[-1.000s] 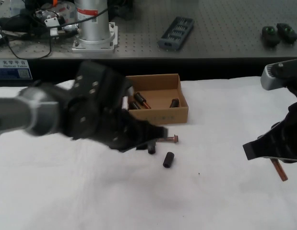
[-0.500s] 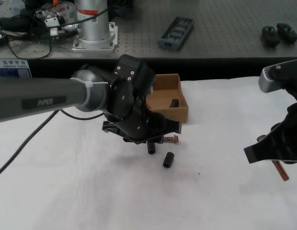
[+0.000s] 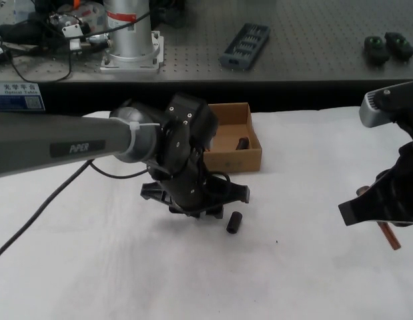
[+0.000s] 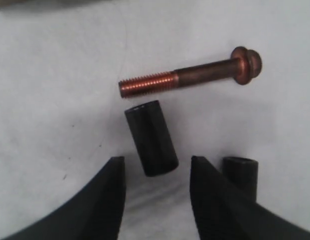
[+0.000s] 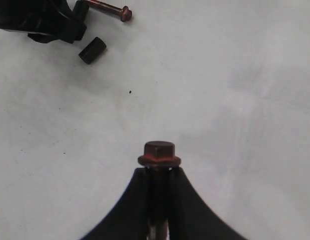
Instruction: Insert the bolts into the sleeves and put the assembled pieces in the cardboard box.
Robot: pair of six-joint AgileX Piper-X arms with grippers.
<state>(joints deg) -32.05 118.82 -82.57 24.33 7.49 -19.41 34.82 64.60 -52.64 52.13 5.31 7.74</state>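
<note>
Copper-coloured loose bolt (image 4: 190, 74): laid flat on the white cloth (image 3: 293, 280), with its threaded end just beside one end of the first sleeve; nothing is gripping it.
First sleeve (image 4: 151, 137): black, laid on its side on the cloth; its other end is framed by the left gripper's two fingers, and a gap is seen on each side.
Left gripper (image 4: 156, 167): fingers are spread apart and nothing is grasped; in the high view it is held low over the cloth near the middle.
Second sleeve (image 3: 234, 221): black, laid alone on the cloth at about 4 o'clock from the left gripper, just outside one finger.
Cardboard box (image 3: 236, 159): set on the cloth at about 1 o'clock from the left gripper; at least one dark piece is seen inside, and the rest is hidden by the arm.
Right gripper (image 5: 159, 172): clamped on the held bolt; it is held above the cloth at 3 o'clock in the high view, well apart from the sleeves.
Held bolt (image 5: 159, 154): pinched by the shank, with the hexagonal head standing clear of the fingertips.
</note>
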